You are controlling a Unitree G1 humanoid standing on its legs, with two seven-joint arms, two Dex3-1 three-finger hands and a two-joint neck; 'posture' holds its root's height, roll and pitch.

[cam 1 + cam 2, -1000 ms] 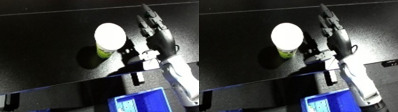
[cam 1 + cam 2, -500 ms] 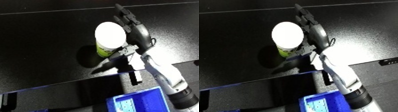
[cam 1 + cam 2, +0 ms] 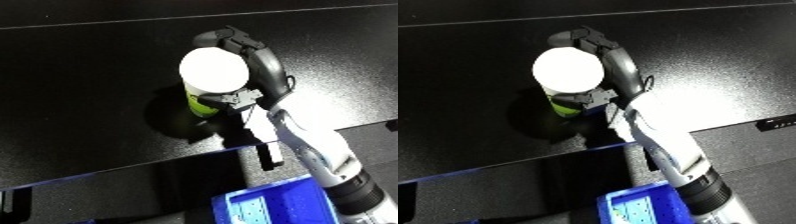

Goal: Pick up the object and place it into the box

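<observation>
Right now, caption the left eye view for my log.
Right hand curled around white-lidded green container on black table.

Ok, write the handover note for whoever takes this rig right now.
Right hand: fingers curled round the white-lidded cup, thumb on its near side. Left hand: not in view.
The cup stands upright on the black table.
The blue bin is at the bottom edge of the view, nearer the robot.
Done: the grasp is on.
Left: lift the cup, carry it back to the bin, and release it inside.
</observation>
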